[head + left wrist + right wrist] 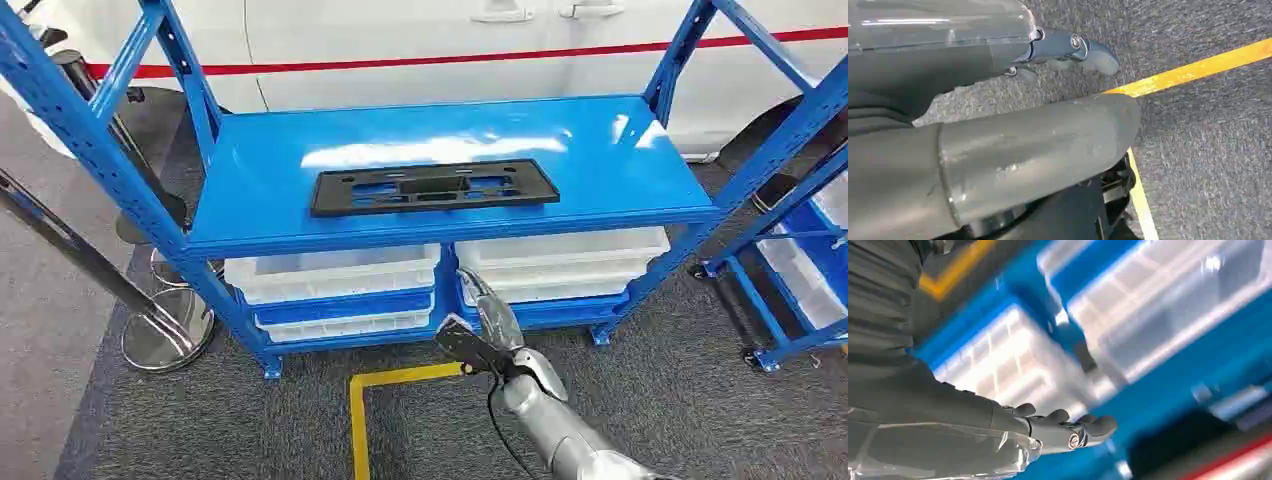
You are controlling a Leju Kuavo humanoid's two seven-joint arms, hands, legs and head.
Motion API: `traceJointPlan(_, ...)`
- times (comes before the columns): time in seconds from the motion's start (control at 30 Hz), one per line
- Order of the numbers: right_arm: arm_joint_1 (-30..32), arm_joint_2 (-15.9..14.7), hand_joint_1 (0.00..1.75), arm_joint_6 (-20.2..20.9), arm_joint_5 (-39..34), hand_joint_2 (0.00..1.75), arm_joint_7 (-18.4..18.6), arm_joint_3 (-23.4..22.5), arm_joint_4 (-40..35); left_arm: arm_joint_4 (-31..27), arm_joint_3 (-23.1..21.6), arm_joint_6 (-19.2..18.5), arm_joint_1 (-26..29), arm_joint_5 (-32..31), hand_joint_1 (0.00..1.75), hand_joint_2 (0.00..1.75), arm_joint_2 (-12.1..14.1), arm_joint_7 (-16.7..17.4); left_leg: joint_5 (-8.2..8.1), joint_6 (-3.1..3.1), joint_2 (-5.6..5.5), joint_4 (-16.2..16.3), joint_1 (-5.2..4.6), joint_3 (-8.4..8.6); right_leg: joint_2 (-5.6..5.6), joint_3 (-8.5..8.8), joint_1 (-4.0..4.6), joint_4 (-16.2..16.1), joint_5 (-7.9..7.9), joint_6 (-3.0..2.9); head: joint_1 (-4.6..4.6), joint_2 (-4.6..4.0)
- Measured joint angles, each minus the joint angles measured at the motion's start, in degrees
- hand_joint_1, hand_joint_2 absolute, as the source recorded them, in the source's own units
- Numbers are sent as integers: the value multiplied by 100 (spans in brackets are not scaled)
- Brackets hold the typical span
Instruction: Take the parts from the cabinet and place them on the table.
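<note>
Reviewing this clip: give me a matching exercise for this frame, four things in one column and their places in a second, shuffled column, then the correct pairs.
Things:
1. black plastic part
2. white bins
3. right hand
4. yellow floor tape

Places:
A. on the grey carpet in front of the rack
B. lying flat on the blue top shelf
C. raised in front of the lower shelves, holding nothing
D. stacked under the top shelf

Pairs: 1-B, 2-D, 3-C, 4-A
</note>
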Motion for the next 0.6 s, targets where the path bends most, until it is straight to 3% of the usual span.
traceJointPlan(0.03, -46, 7, 0, -114, 168, 175, 50, 28, -96, 0, 0, -7, -7, -20, 0, 0, -15, 4, -8, -12, -2, 0, -6, 16, 0, 248, 22, -562, 292, -58, 0, 0)
traceJointPlan(0.07, -91, 20, 0, -232, 334, 175, 94, 79, -186, 2, 0, -15, -17, -33, 0, 0, -26, 18, -18, -29, 9, 2, -18, 8, -3, 383, 57, -864, 298, -111, -2, 0)
traceJointPlan(0.1, -127, 41, 0, -312, 474, 175, 118, 116, -268, 9, 0, -15, -46, -50, 0, 0, -28, 26, -23, -60, 11, 28, -45, -18, 0, 411, 69, -995, 275, -111, -2, 0)
traceJointPlan(0.2, -97, 68, 0, -496, 907, 175, 210, 127, -487, 9, 0, -28, -71, -87, 0, 0, -31, 41, -5, -134, 20, -18, -27, -9, 14, 385, 92, -967, 271, -126, -4, 0)
traceJointPlan(0.23, -97, 94, 0, -579, 1136, 175, 251, 127, -601, 11, 0, -33, -80, -94, 0, 0, -31, 50, -32, -172, 26, 10, -48, -13, 14, 415, 21, -1034, 307, -172, -4, 0)
traceJointPlan(0.27, -86, 116, 0, -605, 1244, 175, 278, 129, -678, 11, 0, -33, -77, -100, 0, 0, -28, 55, -96, -194, 23, 82, -25, -35, 5, 435, 20, -1056, 318, -189, -2, 0)
traceJointPlan(0.3, -81, 133, 0, -669, 1456, 175, 315, 129, -826, 13, 0, -33, -84, -109, 0, 0, -28, 66, -266, -226, 25, 310, -21, -136, 1, 436, 19, -1064, 321, -196, -9, 0)
traceJointPlan(0.37, -60, 159, 0, -798, 1918, 175, 407, 129, -1099, 20, 0, -44, -117, -159, 0, 0, -28, 98, -696, -268, 25, 1164, 6, -527, -13, 427, 28, -1057, 318, -231, -7, 0)
traceJointPlan(0.4, -40, 160, 0, -839, 2111, 175, 450, 129, -1187, 22, 0, -50, -121, -170, 0, 0, -28, 105, -826, -284, 25, 1568, 8, -718, -18, 426, 33, -1049, 312, -239, -7, 0)
traceJointPlan(0.43, 1, 160, 0, -865, 2269, 175, 501, 127, -1261, 22, 0, -55, -122, -190, 0, 0, -28, 118, -811, -294, 26, 1738, 14, -805, -18, 429, 32, -1040, 306, -246, -7, 0)
traceJointPlan(0.47, 83, 160, 0, -883, 2413, 175, 557, 129, -1417, 22, -4, -59, -125, -205, 0, 0, -28, 131, -672, -299, 26, 1627, 22, -766, -15, 434, 31, -1025, 296, -243, -7, 0)
traceJointPlan(0.5, 177, 160, 0, -943, 2700, 175, 705, 129, -1679, 22, -7, -76, -136, -233, 0, 0, -26, 138, -433, -299, 28, 1283, 33, -614, -7, 434, 28, -1007, 283, -238, -7, 0)
traceJointPlan(0.57, 222, 157, 0, -1246, 4048, 175, 1383, 153, -2166, 22, -24, -147, -190, -407, 0, 0, -17, 195, 67, -281, 31, 280, 46, -157, 10, 434, 21, -957, 240, -201, -7, 0)
traceJointPlan(0.6, 201, 135, 0, -1379, 4713, 175, 1755, 199, -2275, 24, -37, -184, -224, -466, 0, 0, -17, 223, -34, -263, 26, 158, 24, -85, 21, 414, 60, -931, 223, -169, -7, 0)
